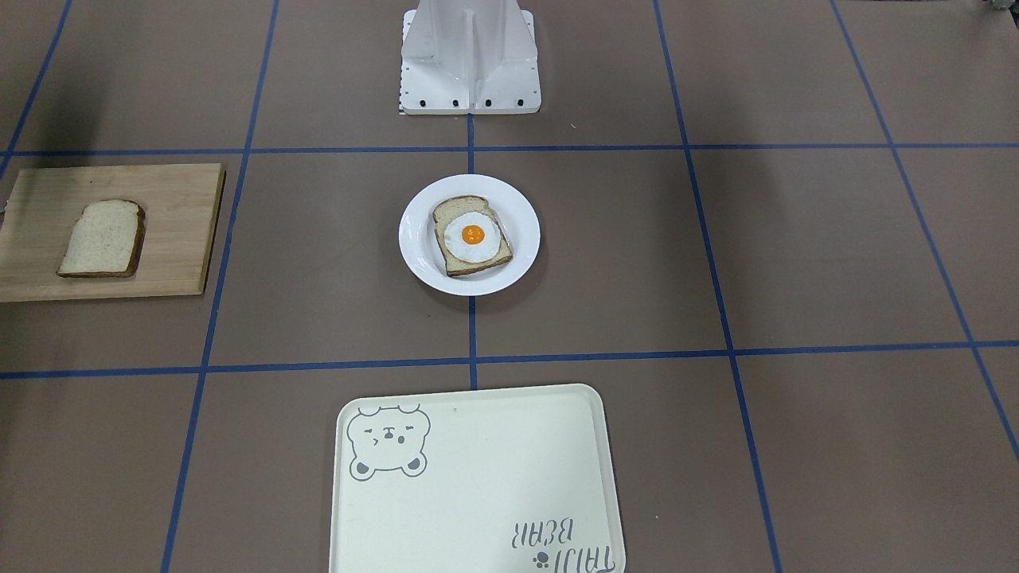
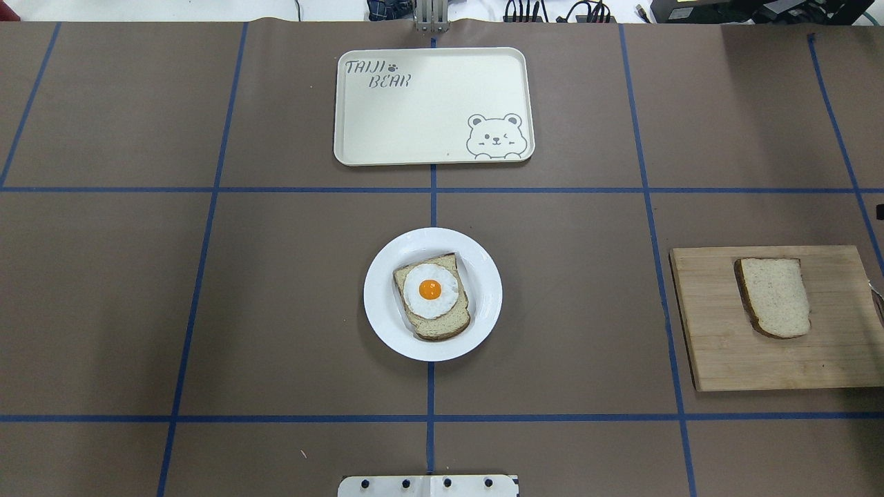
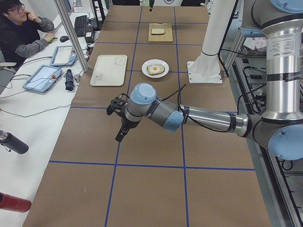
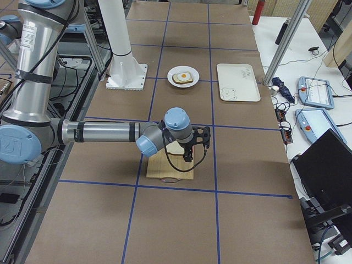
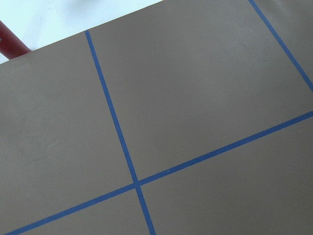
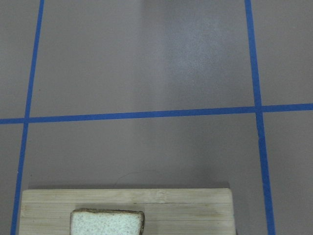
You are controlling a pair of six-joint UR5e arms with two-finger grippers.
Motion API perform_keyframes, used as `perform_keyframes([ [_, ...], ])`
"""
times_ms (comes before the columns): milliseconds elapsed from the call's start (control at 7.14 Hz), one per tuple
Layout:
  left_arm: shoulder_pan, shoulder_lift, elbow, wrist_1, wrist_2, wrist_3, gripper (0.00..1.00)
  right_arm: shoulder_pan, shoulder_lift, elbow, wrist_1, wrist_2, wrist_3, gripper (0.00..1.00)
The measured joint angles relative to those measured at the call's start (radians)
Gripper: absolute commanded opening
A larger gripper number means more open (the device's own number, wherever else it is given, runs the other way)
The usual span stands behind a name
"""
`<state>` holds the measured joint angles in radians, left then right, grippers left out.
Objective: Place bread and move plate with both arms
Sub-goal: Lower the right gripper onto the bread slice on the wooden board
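1. Seen from overhead, the bread [image 2: 775,297] lies flat on a wooden cutting board [image 2: 718,345], well apart from the plate [image 2: 483,276] and at about 3 o'clock from it; nothing touches the slice.
2. The plate sits at the middle of the bench [image 2: 276,310] on a blue tape line [image 2: 207,190]; it carries an egg-topped slice [image 2: 431,295], with no second slice over the egg; the cream bear tray [image 2: 428,117] stands at 12 o'clock from the plate and holds nothing.
3. The right tool [image 4: 189,156] hangs over the cutting board in the right-side view, fingers pointing down; its wrist camera catches only the board's edge and one end of the bread; its fingers are wide apart.
4. The left tool [image 3: 119,136] hangs over bare bench toward the left end, far from the plate; its wrist camera shows only brown paper and tape; its fingers are likewise wide apart.
5. Judged from this layout, nothing of the task is done; the bread is ungrasped and the plate unmoved.
6. What is left, as I read it: the right arm picks up the bread and lays it on the egg; then both arms take the plate's rim and carry it, probably to the tray.
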<state>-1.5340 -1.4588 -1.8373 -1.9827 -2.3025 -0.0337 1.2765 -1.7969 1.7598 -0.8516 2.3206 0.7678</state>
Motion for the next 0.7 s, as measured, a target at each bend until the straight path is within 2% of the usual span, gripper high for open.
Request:
perform_keyframes([
  [280, 0.000, 0.002, 0.000, -0.014, 0.000, -0.003, 0.99, -0.173, -0.002, -0.104, 0.272, -0.115, 0.237, 0.84],
  [420, 0.000, 0.003, 0.001, -0.017, 0.000, -0.005, 0.99, -0.232, -0.002, -0.129, 0.344, -0.152, 0.302, 0.76],
  [700, 0.000, 0.003, 0.002, -0.019, 0.000, -0.006, 0.99, -0.292, -0.003, -0.143, 0.383, -0.176, 0.328, 0.73],
])
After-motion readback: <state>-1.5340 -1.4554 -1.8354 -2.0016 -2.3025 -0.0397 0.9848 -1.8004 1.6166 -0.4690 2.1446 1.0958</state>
